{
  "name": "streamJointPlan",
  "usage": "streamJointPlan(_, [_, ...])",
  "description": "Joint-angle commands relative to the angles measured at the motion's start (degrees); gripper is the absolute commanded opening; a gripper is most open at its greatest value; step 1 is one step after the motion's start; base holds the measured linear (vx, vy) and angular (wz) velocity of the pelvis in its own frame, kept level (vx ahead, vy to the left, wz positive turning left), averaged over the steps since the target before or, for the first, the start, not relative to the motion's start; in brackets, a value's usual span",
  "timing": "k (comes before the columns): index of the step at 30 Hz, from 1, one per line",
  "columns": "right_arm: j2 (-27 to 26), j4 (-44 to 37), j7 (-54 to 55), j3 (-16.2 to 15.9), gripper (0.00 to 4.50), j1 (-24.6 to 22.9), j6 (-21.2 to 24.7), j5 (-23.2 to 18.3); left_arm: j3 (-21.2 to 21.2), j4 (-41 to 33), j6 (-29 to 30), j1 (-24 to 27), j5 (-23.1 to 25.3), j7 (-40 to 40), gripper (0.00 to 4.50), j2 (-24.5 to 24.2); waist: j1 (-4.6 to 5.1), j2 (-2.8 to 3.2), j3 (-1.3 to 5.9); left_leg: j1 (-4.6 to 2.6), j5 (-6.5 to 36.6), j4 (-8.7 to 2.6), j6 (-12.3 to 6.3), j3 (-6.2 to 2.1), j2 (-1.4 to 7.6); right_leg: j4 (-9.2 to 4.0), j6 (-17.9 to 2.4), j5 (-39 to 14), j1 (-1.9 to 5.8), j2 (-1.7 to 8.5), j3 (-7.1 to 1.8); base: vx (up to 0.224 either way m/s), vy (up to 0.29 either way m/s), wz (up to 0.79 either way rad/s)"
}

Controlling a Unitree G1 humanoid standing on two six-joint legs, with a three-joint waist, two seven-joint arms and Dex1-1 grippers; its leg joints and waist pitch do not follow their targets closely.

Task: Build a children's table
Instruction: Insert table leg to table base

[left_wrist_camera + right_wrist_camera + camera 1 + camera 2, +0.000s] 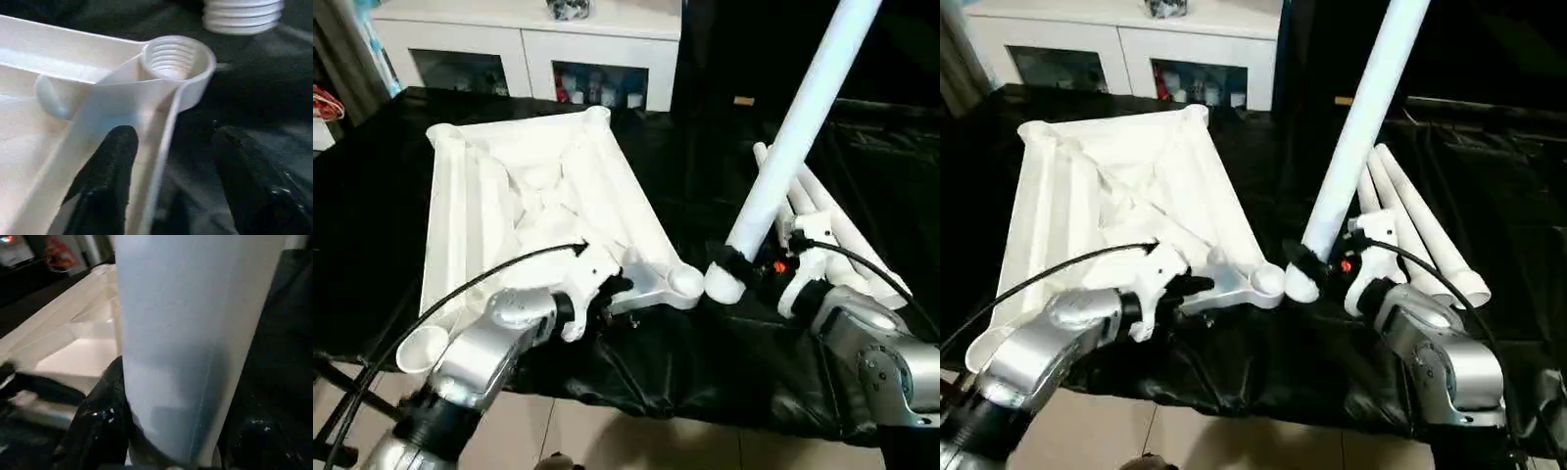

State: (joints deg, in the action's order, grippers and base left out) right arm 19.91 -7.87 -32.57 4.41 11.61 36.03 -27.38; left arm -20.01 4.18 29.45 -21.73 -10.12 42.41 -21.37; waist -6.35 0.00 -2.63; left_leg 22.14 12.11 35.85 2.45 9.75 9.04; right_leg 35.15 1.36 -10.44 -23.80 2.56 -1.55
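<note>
**Leg poised beside corner socket**

The right gripper (pixel 1317 266) is clamping 1 long white tapered plastic leg (pixel 793 137), tilted, its threaded end beside the corner socket (pixel 171 58). The left gripper (pixel 166 181), fingers apart, is straddling the upturned white ribbed tabletop's (pixel 524 196) rim on black cloth (pixel 372 215).

A black-covered surface (pixel 372 215) carries the upturned tabletop (pixel 533 196) beside the left gripper (pixel 619 286); spare legs (pixel 827 230) lie behind the right gripper (pixel 729 262).

Claw (pixel 166 181) astride tabletop rim (pixel 161 161), threaded socket (pixel 171 58)
</note>
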Motion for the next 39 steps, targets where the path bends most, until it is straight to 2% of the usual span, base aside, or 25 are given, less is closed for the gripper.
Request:
streamJointPlan(1, [0.51, 0.15, -1.08, -0.03, 1.89, 1.12, -0.82, -0.95, -0.58, 2.58, -2.03, -1.54, 1.27, 0.98, 2.49, -0.11, 0.01, -0.03, 3.48, -1.3, 6.86, -4.73, 0.03, -0.94, 2.77, -3.41, -10.51, -6.04, 2.44, 3.92, -0.98, 0.0, 0.0, 0.0])
streamJointPlan(3, [0.48, 0.45, -1.54, -0.21, 1.89, 1.32, -1.24, -0.93, -0.5, 4.94, -2.94, -2.75, 1.3, 1.8, 2.51, 0.03, 0.04, 0.0, 3.52, -1.22, 7.25, -4.84, 0.46, -0.96, 2.83, -3.4, -11.19, -6.25, 2.62, 4.12, -0.77, 0.0, 0.0, 0.0])
streamJointPlan(4, [0.38, 0.57, -1.86, -0.39, 1.89, 1.43, -1.43, -0.97, -0.46, 7.28, -3.97, -3.85, 1.57, 2.57, 2.57, 0.13, 0.03, 0.56, 3.55, -1.21, 7.38, -4.9, 0.78, -1.06, 2.91, -3.22, -11.51, -5.94, 2.65, 4.26, -0.53, 0.0, 0.0, 0.0])
streamJointPlan(5, [0.3, 0.66, -2.1, -0.48, 1.89, 1.5, -1.58, -0.97, -0.42, 8.71, -4.62, -4.5, 1.76, 3.06, 2.51, 0.19, 0.15, 0.59, 3.41, -1.22, 7.93, -4.94, 0.7, -0.97, 2.79, -3.58, -11.34, -6.71, 2.47, 4.11, -0.42, 0.0, 0.0, 0.0])
streamJointPlan(6, [0.29, 0.68, -2.24, -0.53, 1.89, 1.51, -1.63, -0.97, -0.44, 9.28, -4.77, -4.78, 1.8, 3.45, 2.28, 0.16, 0.15, 0.28, 3.55, -1.39, 8.56, -4.93, 0.84, -0.96, 2.81, -3.48, -11.45, -7.01, 2.59, 4.19, -0.35, 0.0, 0.0, 0.0])
streamJointPlan(7, [0.33, 0.65, -2.39, -0.58, 1.89, 1.5, -1.64, -0.97, -0.54, 9.69, -4.69, -5.02, 1.71, 4.04, 2.06, 0.07, 0.14, 0.24, 3.53, -1.33, 8.56, -4.97, 0.89, -0.97, 2.86, -3.43, -11.56, -7.03, 2.65, 4.29, -0.36, 0.0, 0.0, 0.0])
streamJointPlan(8, [0.38, 0.7, -2.6, -0.62, 1.89, 1.53, -1.67, -0.94, -0.67, 10.11, -4.63, -5.26, 1.59, 4.65, 2.09, -0.03, 0.06, 0.66, 3.46, -1.26, 8.73, -5.03, 1.11, -1.08, 2.99, -3.37, -11.9, -7.17, 2.63, 4.45, -0.37, 0.0, 0.0, 0.0])
streamJointPlan(9, [0.51, 0.79, -2.92, -0.6, 1.89, 1.61, -1.72, -0.91, -0.76, 10.82, -4.44, -5.61, 1.35, 5.6, 2.13, -0.08, 0.11, 0.78, 3.51, -1.34, 9.15, -5.04, 1.28, -1.08, 3.03, -3.37, -12.11, -7.31, 2.6, 4.44, -0.32, 0.0, 0.0, 0.0])
streamJointPlan(10, [0.57, 0.84, -3.06, -0.59, 1.89, 1.67, -1.78, -0.89, -0.89, 11.05, -4.36, -5.74, 1.33, 6.04, 2.07, -0.18, 0.18, 0.62, 3.5, -1.32, 9.13, -5.04, 1.24, -1.04, 3.0, -3.45, -12.19, -7.14, 2.62, 4.4, -0.32, 0.0, 0.0, 0.0])
streamJointPlan(11, [0.7, 1.29, -3.51, -0.37, 1.89, 2.32, -2.07, -0.9, -1.32, 11.77, -3.9, -6.08, 1.14, 7.94, 1.71, -0.63, 0.09, 0.84, 3.55, -1.33, 8.92, -5.03, 1.31, -1.08, 2.99, -3.3, -12.42, -6.55, 2.64, 4.43, -0.29, 0.0, 0.0, 0.0])
streamJointPlan(14, [0.76, 1.68, -3.84, -0.38, 1.89, 2.83, -2.26, -0.9, -1.39, 11.95, -3.51, -6.12, 0.97, 8.72, 1.64, -0.81, 0.21, 0.74, 3.52, -1.36, 9.03, -5.02, 1.37, -1.0, 3.04, -3.24, -13.03, -6.11, 2.68, 4.48, -0.24, 0.0, 0.0, 0.0])
streamJointPlan(16, [0.87, 2.31, -4.64, -0.72, 1.89, 3.56, -2.42, -0.81, -1.45, 12.63, -3.68, -6.42, 1.08, 9.63, 1.3, -0.84, 0.18, 0.78, 3.57, -1.27, 8.59, -4.98, 1.04, -1.01, 3.01, -3.17, -13.32, -5.31, 2.79, 4.51, -0.23, 0.0, 0.0, 0.0])
streamJointPlan(19, [0.81, 3.15, -5.11, -1.23, 1.89, 4.31, -2.65, -0.35, -1.51, 13.01, -3.44, -6.69, 1.16, 10.37, 1.1, -0.87, 0.17, 0.75, 3.55, -1.26, 8.4, -5.02, 0.75, -1.03, 3.09, -3.14, -13.68, -5.33, 2.8, 4.58, -0.18, 0.0, 0.0, 0.0])
streamJointPlan(23, [0.55, 6.28, -6.57, -3.37, 1.89, 6.87, -3.27, 1.18, -1.37, 13.68, -2.74, -7.17, 1.49, 11.87, 0.77, -1.02, 0.3, 0.8, 3.5, -1.31, 9.01, -5.05, 0.96, -1.0, 3.07, -3.24, -14.04, -6.53, 2.76, 4.6, -0.17, 0.0, 0.0, 0.0])
streamJointPlan(29, [-0.03, 11.54, -8.36, -6.56, 1.89, 10.04, -4.2, 3.64, -1.62, 14.11, -2.58, -7.52, 1.82, 13.36, 0.32, -1.58, 0.35, 0.72, 3.61, -1.16, 7.19, -4.93, 0.42, -0.96, 3.07, -2.91, -14.95, -3.6, 2.95, 4.68, -0.12, 0.0, 0.0, 0.0])
streamJointPlan(32, [-0.14, 13.01, -8.66, -7.19, 1.89, 10.89, -4.24, 4.08, -1.87, 14.0, -2.29, -7.62, 1.92, 13.95, 0.04, -1.87, 0.31, 0.45, 3.64, -1.24, 6.9, -4.91, 0.2, -0.9, 3.1, -2.98, -14.88, -3.79, 3.0, 4.72, -0.15, 0.0, 0.0, 0.0])
streamJointPlan(33, [-0.2, 13.4, -8.71, -7.31, 1.89, 11.12, -4.21, 4.13, -1.95, 13.97, -2.22, -7.64, 1.95, 14.11, 0.04, -1.95, 0.31, 0.57, 3.67, -1.25, 6.53, -4.9, 0.08, -0.9, 3.1, -2.87, -15.03, -3.41, 2.97, 4.72, -0.13, 0.0, 0.0, 0.0])
streamJointPlan(35, [-0.09, 15.52, -9.5, -8.43, 1.89, 12.1, -5.15, 5.03, -2.51, 13.55, -2.12, -7.68, 2.25, 15.63, 0.0, -2.4, 0.45, 0.16, 3.58, -1.16, 6.59, -4.94, -0.15, -0.84, 3.13, -2.92, -15.1, -3.83, 3.02, 4.73, -0.11, 0.0, 0.0, 0.0])
streamJointPlan(39, [-0.38, 17.16, -10.24, -8.9, 1.89, 12.8, -6.0, 5.81, -3.28, 12.56, -2.42, -7.46, 2.58, 17.26, 0.0, -3.02, 0.43, 0.3, 3.5, -1.27, 7.05, -4.99, -0.09, -0.81, 3.23, -3.03, -14.98, -5.27, 2.88, 4.83, -0.15, 0.0, 0.0, 0.0])
